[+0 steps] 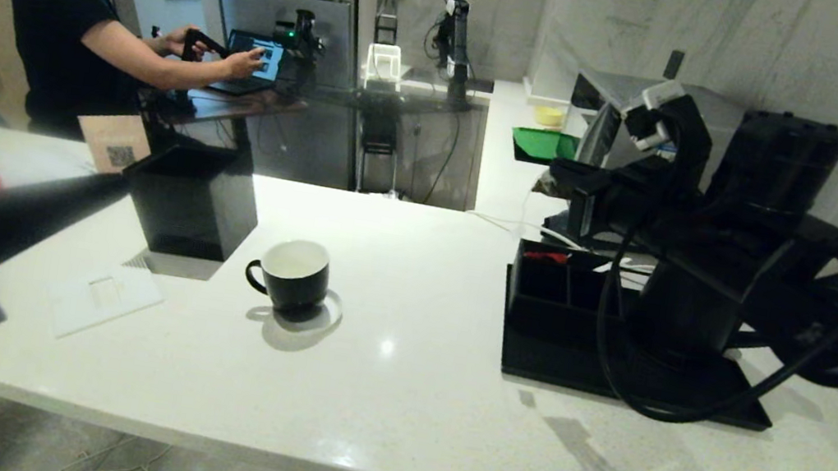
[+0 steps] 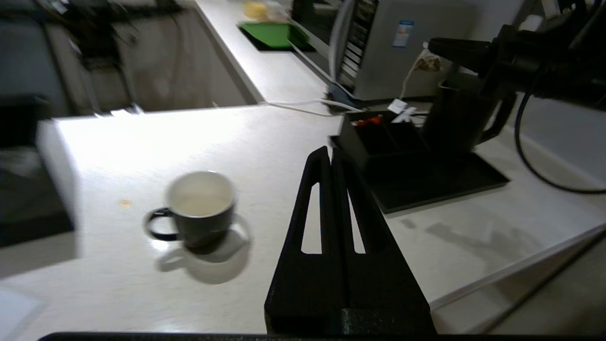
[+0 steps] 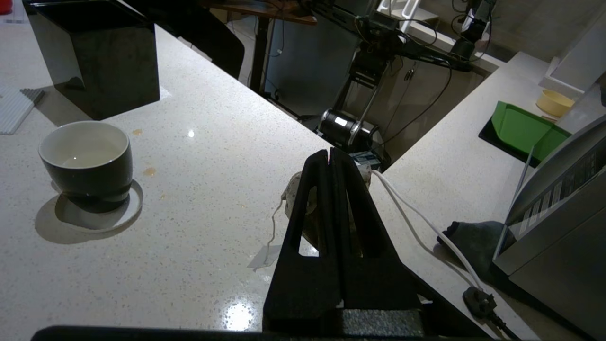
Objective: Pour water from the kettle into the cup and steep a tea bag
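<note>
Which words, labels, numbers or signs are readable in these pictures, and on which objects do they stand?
No text can be read.
Brown card left of the black square box: a QR-like code, too small to read.
Blue-white sticker on the grey appliance: blurred.
Buttons on the appliance's panel: unreadable.
Label on the black cylinder below the counter: blank glare.

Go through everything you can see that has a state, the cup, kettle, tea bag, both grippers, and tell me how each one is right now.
cup: upright on the counter, contents unclear.
kettle: upright on the tray.
tea bag: hangs at the right gripper's tip, apparently pinched, string and tag dangling.
right gripper: shut.
left gripper: shut, empty, above the counter.
box: upright, open-topped.
</note>
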